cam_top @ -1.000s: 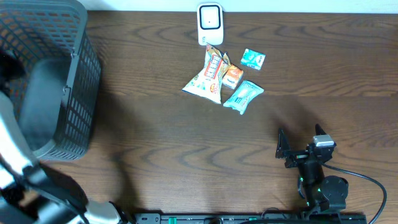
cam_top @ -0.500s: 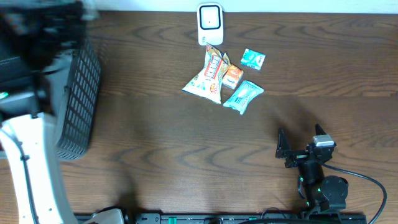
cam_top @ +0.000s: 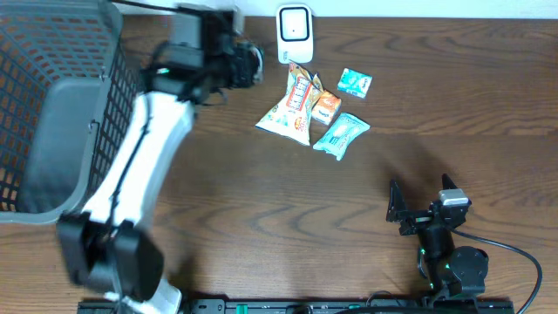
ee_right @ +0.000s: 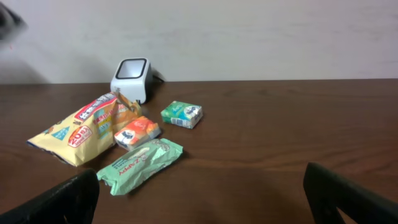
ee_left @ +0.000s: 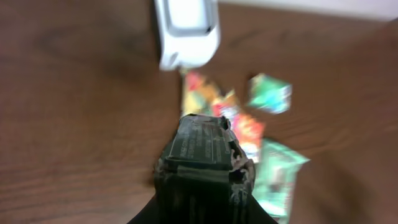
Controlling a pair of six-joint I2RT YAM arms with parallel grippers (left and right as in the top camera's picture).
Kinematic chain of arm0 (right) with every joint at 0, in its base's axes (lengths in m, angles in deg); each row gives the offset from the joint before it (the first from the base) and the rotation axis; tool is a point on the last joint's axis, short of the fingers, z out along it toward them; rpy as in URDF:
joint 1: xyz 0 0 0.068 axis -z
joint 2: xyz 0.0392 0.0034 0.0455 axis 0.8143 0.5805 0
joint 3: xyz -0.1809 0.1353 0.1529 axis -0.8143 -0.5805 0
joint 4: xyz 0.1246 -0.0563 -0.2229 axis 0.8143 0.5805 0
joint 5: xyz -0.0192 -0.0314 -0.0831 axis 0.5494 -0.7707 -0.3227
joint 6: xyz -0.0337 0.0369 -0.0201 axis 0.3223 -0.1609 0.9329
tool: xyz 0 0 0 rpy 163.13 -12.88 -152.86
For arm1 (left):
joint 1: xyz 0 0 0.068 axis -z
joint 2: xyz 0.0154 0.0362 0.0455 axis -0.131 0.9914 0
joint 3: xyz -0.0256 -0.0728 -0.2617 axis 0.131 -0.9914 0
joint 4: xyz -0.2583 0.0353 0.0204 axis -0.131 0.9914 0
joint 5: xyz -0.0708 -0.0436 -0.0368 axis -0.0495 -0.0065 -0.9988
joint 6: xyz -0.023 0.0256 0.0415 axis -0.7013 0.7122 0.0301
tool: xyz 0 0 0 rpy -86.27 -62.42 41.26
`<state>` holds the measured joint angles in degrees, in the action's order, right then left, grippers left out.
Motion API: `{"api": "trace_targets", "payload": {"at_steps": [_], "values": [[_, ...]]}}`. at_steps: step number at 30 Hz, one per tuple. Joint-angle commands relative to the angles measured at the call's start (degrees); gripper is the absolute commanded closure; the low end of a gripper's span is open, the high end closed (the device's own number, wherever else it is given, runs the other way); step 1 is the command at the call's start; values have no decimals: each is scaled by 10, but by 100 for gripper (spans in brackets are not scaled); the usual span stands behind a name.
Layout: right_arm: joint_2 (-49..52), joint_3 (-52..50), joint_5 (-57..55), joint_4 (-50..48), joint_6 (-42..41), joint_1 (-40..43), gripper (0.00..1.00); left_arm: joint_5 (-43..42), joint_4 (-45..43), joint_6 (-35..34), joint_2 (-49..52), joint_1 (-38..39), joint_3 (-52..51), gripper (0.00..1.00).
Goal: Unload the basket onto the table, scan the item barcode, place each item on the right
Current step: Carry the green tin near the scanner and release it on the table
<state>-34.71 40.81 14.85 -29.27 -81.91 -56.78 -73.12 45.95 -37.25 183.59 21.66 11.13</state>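
While tilted, basket [cam_top: 61, 131] — grey liner [cam_top: 57, 139] inside

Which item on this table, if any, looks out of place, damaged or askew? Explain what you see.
Nothing looks spilled or damaged. The snack packets lie in a loose cluster in front of the white scanner: the yellow chip bag lies at a slant with the orange box against it. The grey basket sits tilted at the table's left edge.
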Motion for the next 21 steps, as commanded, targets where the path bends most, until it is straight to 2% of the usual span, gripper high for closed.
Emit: {"api": "trace_targets", "payload": {"at_steps": [1, 7, 10, 14, 16, 21], "values": [[-3, -1, -3, 3, 7, 1, 1, 64, -1, -1, 61, 10, -1, 79], [-3, -1, -3, 3, 7, 1, 1, 64, -9, -1, 145, 12, -1, 79], [-3, -1, -3, 3, 7, 1, 1, 64, -9, -1, 172, 12, -1, 68], [-3, -1, -3, 3, 7, 1, 1, 63, -9, -1, 184, 12, -1, 67], [-2, -1, -3, 3, 7, 1, 1, 63, -9, -1, 182, 12, -1, 56], [-2, -1, -3, 3, 7, 1, 1, 63, -5, -1, 170, 12, -1, 54]]}}
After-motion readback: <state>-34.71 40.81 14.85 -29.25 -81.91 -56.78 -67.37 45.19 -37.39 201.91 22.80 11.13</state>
